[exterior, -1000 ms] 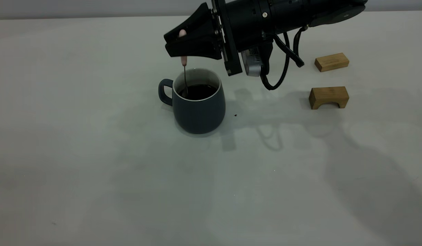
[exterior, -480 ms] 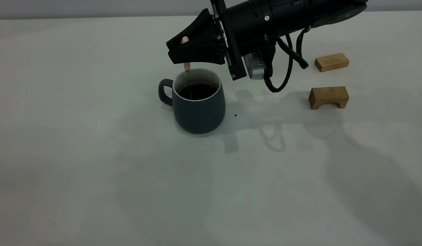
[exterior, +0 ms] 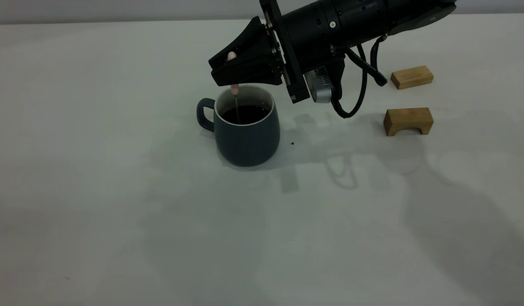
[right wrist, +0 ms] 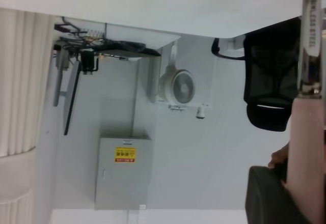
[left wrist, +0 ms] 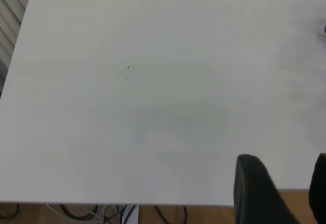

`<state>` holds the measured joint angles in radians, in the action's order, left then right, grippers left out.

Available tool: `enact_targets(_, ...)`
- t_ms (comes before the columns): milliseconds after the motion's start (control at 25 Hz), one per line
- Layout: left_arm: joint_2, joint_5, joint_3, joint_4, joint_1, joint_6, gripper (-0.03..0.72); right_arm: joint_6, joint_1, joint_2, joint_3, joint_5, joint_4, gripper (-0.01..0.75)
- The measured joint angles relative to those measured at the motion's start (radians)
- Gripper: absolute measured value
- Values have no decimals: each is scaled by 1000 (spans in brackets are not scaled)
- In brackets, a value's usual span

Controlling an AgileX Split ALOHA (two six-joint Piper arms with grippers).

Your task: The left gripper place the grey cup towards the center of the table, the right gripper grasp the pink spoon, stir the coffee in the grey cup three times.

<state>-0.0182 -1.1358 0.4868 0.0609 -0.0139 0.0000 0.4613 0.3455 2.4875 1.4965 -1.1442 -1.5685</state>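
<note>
The pale grey-white desk (exterior: 117,191) looks matt; the rounded slate-grey mug (exterior: 247,140) smooth; two light-brown blocks (exterior: 408,121) bare wood.

Compared with the earlier exterior pictures, the right gripper (exterior: 228,68) sits slightly further toward the right side of the table and a little lower over the grey cup (exterior: 246,129). The pink spoon (exterior: 235,95) clamped in it now enters the coffee (exterior: 245,114) nearer the middle of the cup, no longer beside the wall on the handle side.
</note>
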Motion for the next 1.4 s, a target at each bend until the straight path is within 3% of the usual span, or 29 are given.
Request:
enact_targets(120, 0, 0, 0, 0, 0, 0, 333, 1, 0, 0, 0, 0, 9, 209)
enact_targets(480, 0, 1, 0, 0, 0, 0, 333, -58, 0, -19, 0, -2, 56, 594)
enact_targets(680, 0, 1, 0, 0, 0, 0, 333, -79, 0, -183, 0, -5, 285, 690)
enact_targets(880, 0, 1, 0, 0, 0, 0, 333, -45, 0, -455, 0, -23, 593, 650)
enact_targets(1240, 0, 1, 0, 0, 0, 0, 333, 85, 0, -886, -1, -76, 1203, 400)
enact_targets(1400, 0, 1, 0, 0, 0, 0, 333, -35, 0, -1084, -1, -87, 1354, 293)
